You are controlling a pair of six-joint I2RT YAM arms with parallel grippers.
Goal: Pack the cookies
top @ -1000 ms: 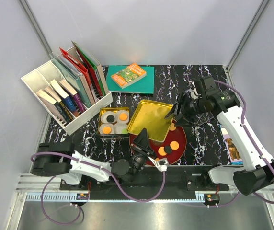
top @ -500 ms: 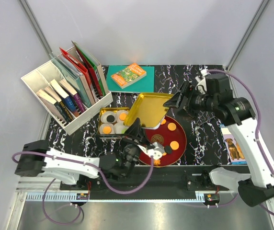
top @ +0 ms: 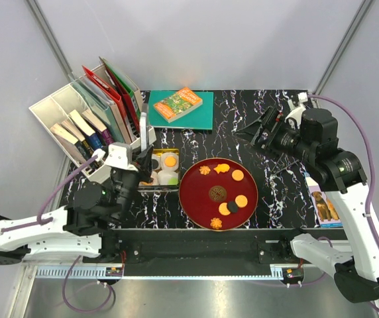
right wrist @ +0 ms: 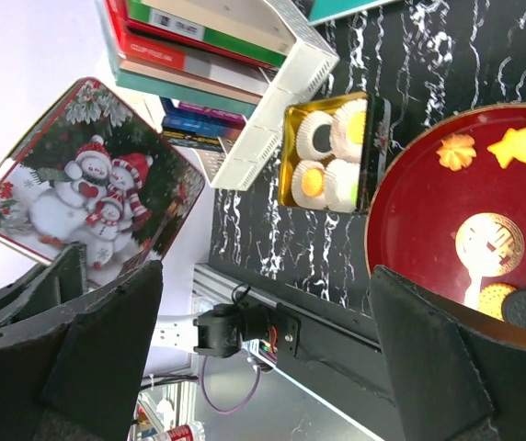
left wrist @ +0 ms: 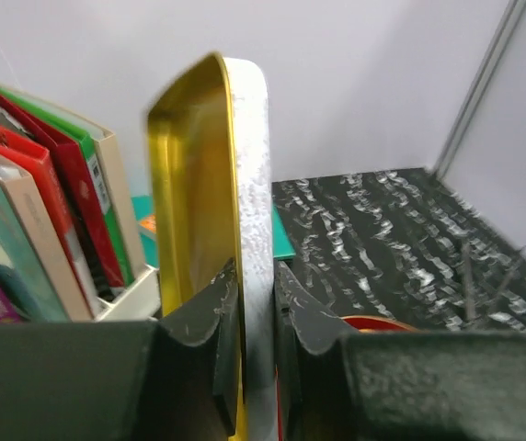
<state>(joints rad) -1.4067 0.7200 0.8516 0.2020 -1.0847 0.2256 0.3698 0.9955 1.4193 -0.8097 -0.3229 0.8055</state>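
Black marbled table (top: 275,192); left tool (left wrist: 256,276) pinches lid (left wrist: 189,184), snowmen (right wrist: 79,193) seen only from right wrist; right tool (right wrist: 265,276) wide.

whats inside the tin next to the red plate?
Four white paper cups, holding one dark cookie, two orange cookies, one unclear. The tin's floor beneath them is covered.

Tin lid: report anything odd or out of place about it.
The tin lid stands on edge in mid-air, pinched in the left gripper beside the book organizer, off the tin. Several cookies lie unpacked on the red plate.
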